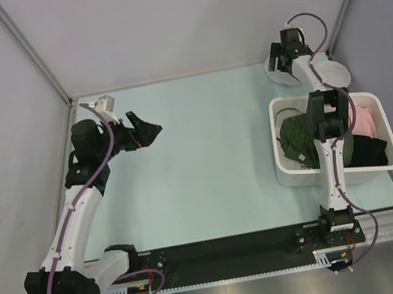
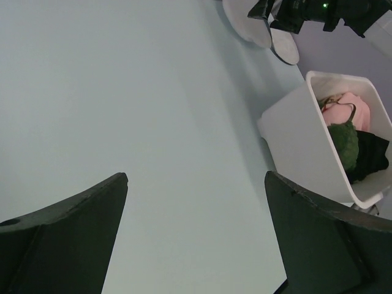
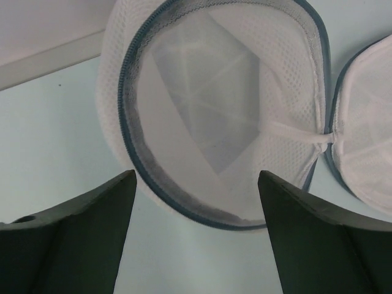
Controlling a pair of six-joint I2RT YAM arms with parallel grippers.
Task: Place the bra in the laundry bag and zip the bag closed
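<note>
Top external view: the bra [image 1: 298, 138] lies in the white bin [image 1: 338, 172], at its left end, beside a pink garment [image 1: 364, 119] and a black garment [image 1: 368, 151]. The laundry bag [image 1: 338, 75] lies unzipped just behind the bin, with the right gripper [image 1: 282, 63] over it. The left gripper [image 1: 150, 132] hangs well left of the bin.

Left wrist view: jaws spread wide, empty.

Right wrist view: jaws wide apart over the bag's open half, nothing between them.

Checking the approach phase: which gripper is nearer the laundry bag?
Right. The right gripper hovers open just above the unzipped laundry bag at the far right corner. The left gripper is across the table on the left side, well away from it.
</note>
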